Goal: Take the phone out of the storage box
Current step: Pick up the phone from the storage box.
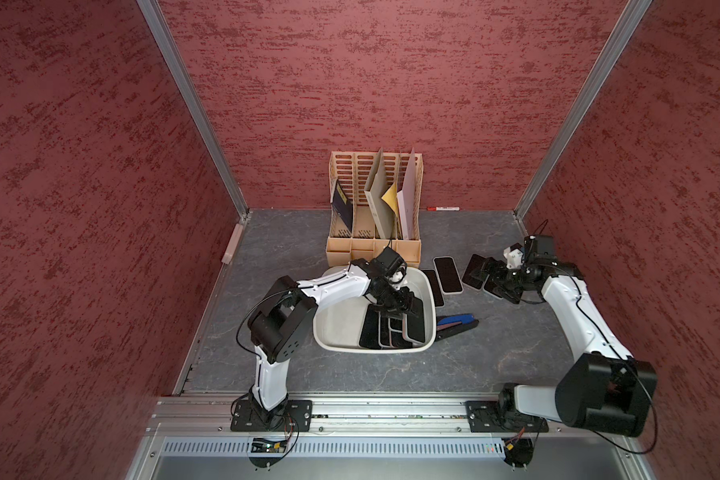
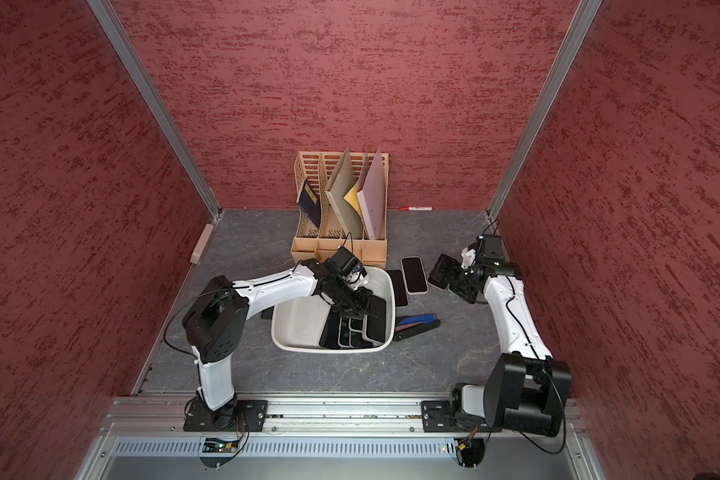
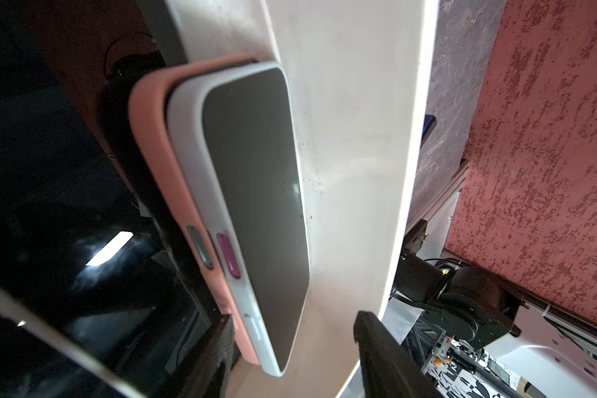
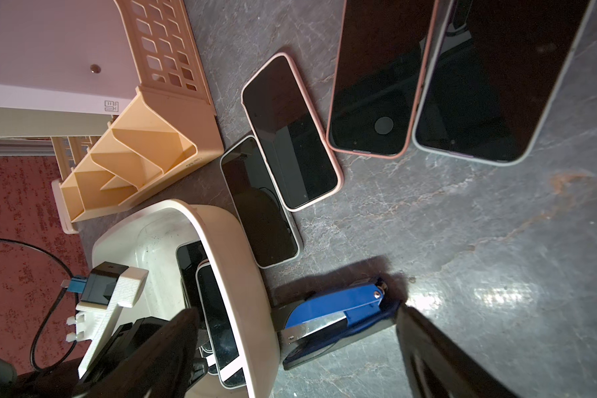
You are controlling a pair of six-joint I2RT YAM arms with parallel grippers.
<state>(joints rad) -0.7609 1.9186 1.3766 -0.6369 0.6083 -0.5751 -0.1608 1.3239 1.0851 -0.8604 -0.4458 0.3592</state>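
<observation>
Top views — Q: Where is the phone?
A: In a top view several phones (image 1: 387, 334) lie stacked in the storage box (image 1: 337, 328), at its end nearest the blue stapler (image 1: 458, 323). The left gripper (image 1: 400, 309) is down inside the box, over them. The right gripper (image 1: 489, 276) hangs well apart from the box, past the stapler.
Left wrist — Q: Gripped yet?
A: No. The fingers (image 3: 376, 348) stand partly apart, either side of the end of a white-cased phone (image 3: 255, 206) that lies against a pink-cased phone (image 3: 156, 155) beside the box's wall.
Right wrist — Q: And the right gripper?
A: Jaws wide, holding nothing. Four loose phones (image 4: 290, 131) lie screen-up on the desk (image 4: 462, 241) beside the box. The beige file rack (image 4: 145, 148) stands near it.
</observation>
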